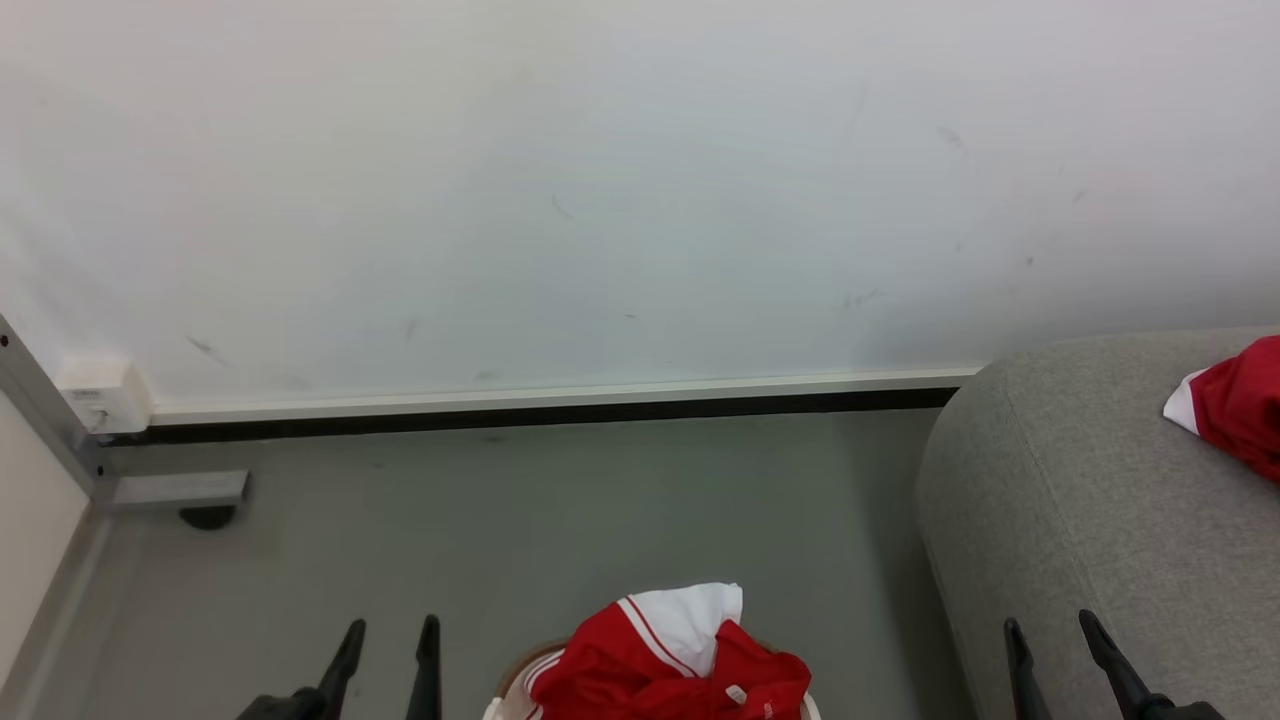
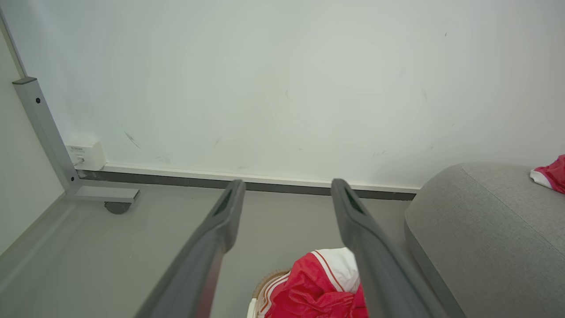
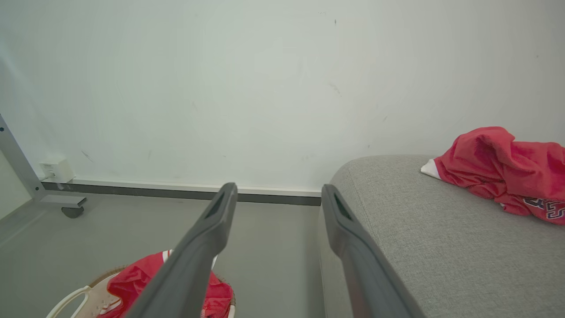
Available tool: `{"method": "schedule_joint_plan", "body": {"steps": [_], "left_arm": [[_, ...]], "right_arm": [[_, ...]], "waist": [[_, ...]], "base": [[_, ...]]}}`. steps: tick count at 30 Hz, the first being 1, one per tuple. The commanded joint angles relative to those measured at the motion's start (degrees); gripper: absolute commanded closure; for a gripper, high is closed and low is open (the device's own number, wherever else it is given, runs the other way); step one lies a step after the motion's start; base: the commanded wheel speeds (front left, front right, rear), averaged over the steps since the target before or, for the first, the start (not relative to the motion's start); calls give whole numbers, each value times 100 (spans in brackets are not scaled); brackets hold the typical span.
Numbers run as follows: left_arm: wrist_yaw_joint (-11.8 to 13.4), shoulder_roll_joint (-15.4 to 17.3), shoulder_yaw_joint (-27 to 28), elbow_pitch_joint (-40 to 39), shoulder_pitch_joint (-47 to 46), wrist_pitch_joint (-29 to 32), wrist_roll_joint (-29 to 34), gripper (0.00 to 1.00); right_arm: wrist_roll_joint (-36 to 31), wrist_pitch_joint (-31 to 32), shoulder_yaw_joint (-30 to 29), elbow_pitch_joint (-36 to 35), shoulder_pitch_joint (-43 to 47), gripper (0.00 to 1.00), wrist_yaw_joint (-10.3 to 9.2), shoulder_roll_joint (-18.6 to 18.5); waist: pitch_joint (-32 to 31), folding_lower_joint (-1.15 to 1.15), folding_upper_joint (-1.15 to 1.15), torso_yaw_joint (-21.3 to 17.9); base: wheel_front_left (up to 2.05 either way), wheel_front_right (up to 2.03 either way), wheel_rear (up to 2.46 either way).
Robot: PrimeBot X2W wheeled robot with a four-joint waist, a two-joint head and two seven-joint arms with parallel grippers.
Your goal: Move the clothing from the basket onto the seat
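Red clothing with a white panel and thin stripes (image 1: 668, 655) is heaped in the white basket (image 1: 508, 682) at the bottom centre of the head view; it also shows as clothing (image 2: 315, 287) in the left wrist view and clothing (image 3: 132, 282) in the basket (image 3: 70, 300) in the right wrist view. Another red garment (image 3: 503, 170) lies on the grey seat (image 1: 1090, 520), also seen as the garment (image 1: 1235, 405). My left gripper (image 1: 390, 632) is open left of the basket. My right gripper (image 1: 1052, 628) is open over the seat's edge. Both hold nothing.
A white wall with a pale skirting strip (image 1: 560, 392) runs across the back. A grey metal frame foot with a caster (image 1: 190, 495) and a small white socket box (image 1: 105, 392) stand at the left. Grey floor (image 1: 560, 510) lies between wall and basket.
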Motion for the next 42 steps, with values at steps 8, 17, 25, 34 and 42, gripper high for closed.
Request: {"method": "schedule_joint_plan", "body": {"steps": [8,17,25,34,42], "left_arm": [[-102,10,-131,97,-295,-3,96,0],[-256,21,-913,940,-1379,125,428,0],[-337,194,-1608,1813,-2596,745,710,0],[-344,352,-2038,2850,-3673,1246,813,0],[-292,437,-2138,3573,-4324,1529,873,0]], "right_arm": [[-38,-8,-118,-148,-249,0,-15,-19],[-160,-9,-466,-566,-1181,0,-15,-17],[66,-9,-505,-864,-2101,0,-15,-14],[424,-9,-406,-1211,-2861,0,-15,-13],[624,-9,-349,-1432,-3388,0,-15,-13]], "waist": [[265,0,0,-186],[1541,0,0,-628],[2954,0,0,-1025],[4322,0,0,-1316],[5158,0,0,-1461]], "base": [[0,0,0],[0,0,0],[0,0,0],[0,0,0],[0,0,0]]}}
